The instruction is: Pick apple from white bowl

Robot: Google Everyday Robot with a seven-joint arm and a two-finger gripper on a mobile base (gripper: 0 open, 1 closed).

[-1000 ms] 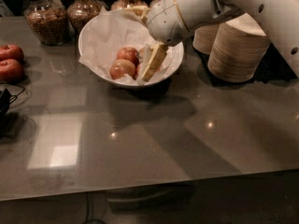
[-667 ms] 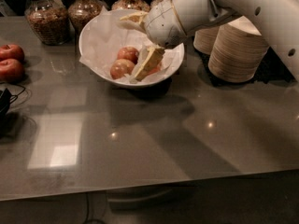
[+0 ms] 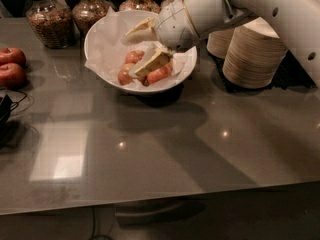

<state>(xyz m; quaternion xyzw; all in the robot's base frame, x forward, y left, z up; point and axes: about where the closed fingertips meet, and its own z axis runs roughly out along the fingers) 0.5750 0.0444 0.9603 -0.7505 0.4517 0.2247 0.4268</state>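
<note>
Motion in the last second has been slight: the white-shelled arm has held the pincer (image 3: 148,46) over the wide, glossy white bowl (image 3: 102,68) that stands near the far edge of the surface. Its two flat tan fingers are spread wide. The upper one hangs over the crinkled white paper (image 3: 107,44) lining the bowl, while the lower one now lies across the fruit. Nothing is pinched between them yet. I judge this to be the fingers opening again, after partly closing.

The small round apple with dull yellow-tan skin and a red blush (image 3: 125,76) sits low in the bowl on the paper, just left of the lower finger and seemingly touching it. A redder apple (image 3: 160,75) lies on the finger's other side. The fruit is smooth and round, so it may roll on the loose, creased paper when pressed.

Two deep-red apples (image 3: 11,66) rest at the left edge of the polished grey surface (image 3: 165,149), which mirrors the lights. Glass jars of brown grain (image 3: 46,20) line the far edge, and ribbed stacks of tan disposable bowls (image 3: 255,54) stand towards the far right.
</note>
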